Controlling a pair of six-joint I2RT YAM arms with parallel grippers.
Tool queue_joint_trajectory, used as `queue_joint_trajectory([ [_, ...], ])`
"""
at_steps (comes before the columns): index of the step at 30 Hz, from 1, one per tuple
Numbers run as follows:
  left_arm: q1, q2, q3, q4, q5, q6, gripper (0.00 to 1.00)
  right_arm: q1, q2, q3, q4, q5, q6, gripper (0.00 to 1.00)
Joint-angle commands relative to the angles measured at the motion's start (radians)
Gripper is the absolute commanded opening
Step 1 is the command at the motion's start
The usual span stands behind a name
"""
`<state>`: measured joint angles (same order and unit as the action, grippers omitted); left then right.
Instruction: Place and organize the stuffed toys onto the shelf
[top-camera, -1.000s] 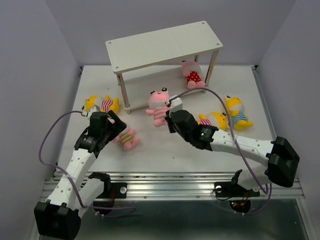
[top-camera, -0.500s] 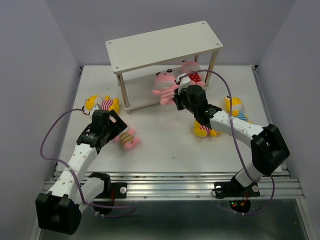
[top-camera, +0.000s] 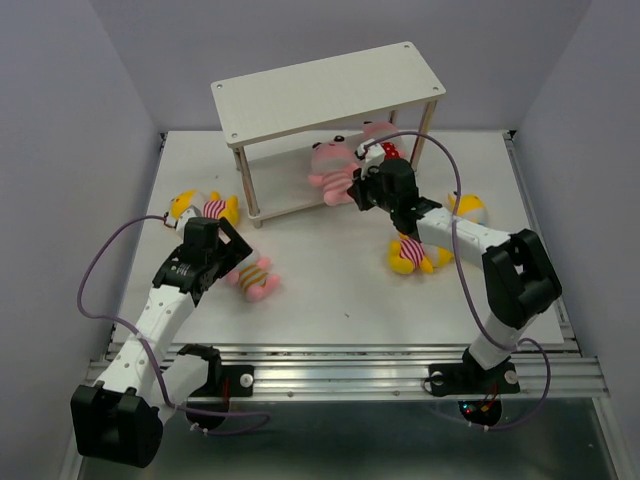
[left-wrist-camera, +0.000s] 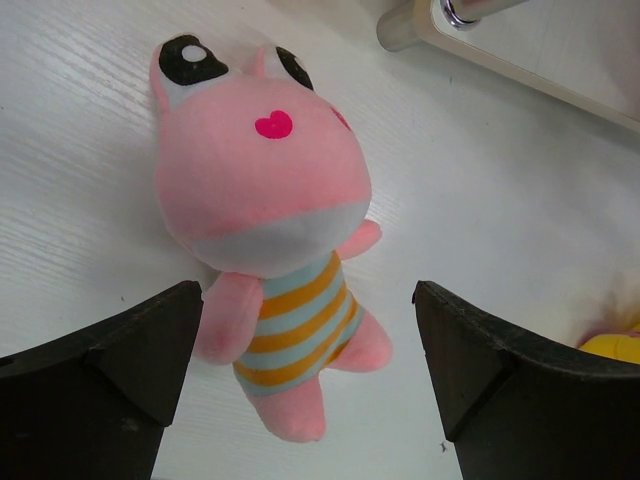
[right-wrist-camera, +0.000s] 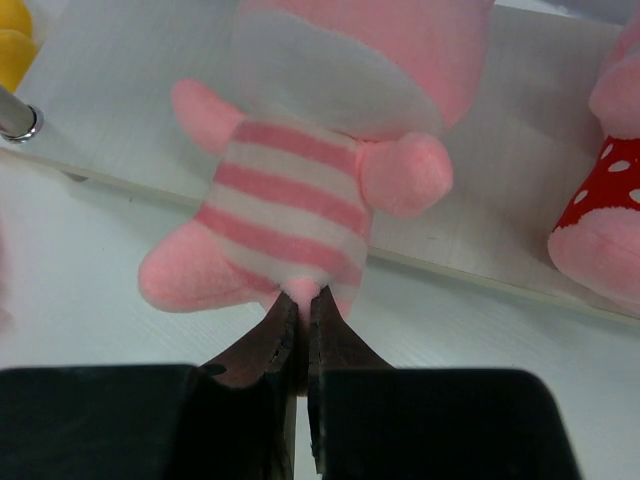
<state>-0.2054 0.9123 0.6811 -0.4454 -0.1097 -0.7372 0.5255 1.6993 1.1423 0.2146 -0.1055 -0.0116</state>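
My right jaws are clamped together on one leg of a pink plush animal in a pink-and-white striped shirt (right-wrist-camera: 290, 205). Straight ahead of them, its trunk and head lie over the lower board of the off-white two-tier rectangular shelf (top-camera: 330, 85), and its legs reach back past the board's front edge towards the jaws. Ahead and to the right of these jaws, a pink plush animal in a red polka-dot shirt (right-wrist-camera: 605, 200) sits on the same board. My left jaws stand wide apart above the white worktop (top-camera: 340, 300), gripping nothing. Between and just ahead of them a pink plush animal in an orange-and-pale-blue striped shirt (left-wrist-camera: 265, 190) lies face up. Its head points away from the jaws, to the left of a shelf leg (left-wrist-camera: 410, 25) further ahead.
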Motion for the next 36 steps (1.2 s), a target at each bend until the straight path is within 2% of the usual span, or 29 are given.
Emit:
queue_joint_trajectory([
  [1, 0.003, -0.015, 0.041, -0.012, -0.031, 0.018, 0.99, -0.019, 0.028, 0.060, 0.098, -0.063, 0.002, 0.03],
  [18, 0.003, -0.013, 0.041, -0.015, -0.035, 0.021, 0.99, -0.070, 0.109, 0.109, 0.129, -0.086, 0.044, 0.04],
  [25, 0.003, -0.010, 0.046, -0.018, -0.045, 0.021, 0.99, -0.079, 0.129, 0.119, 0.126, -0.158, 0.044, 0.05],
  [36, 0.003, -0.003, 0.066, -0.036, -0.074, 0.027, 0.99, -0.079, 0.152, 0.134, 0.115, -0.155, 0.035, 0.09],
])
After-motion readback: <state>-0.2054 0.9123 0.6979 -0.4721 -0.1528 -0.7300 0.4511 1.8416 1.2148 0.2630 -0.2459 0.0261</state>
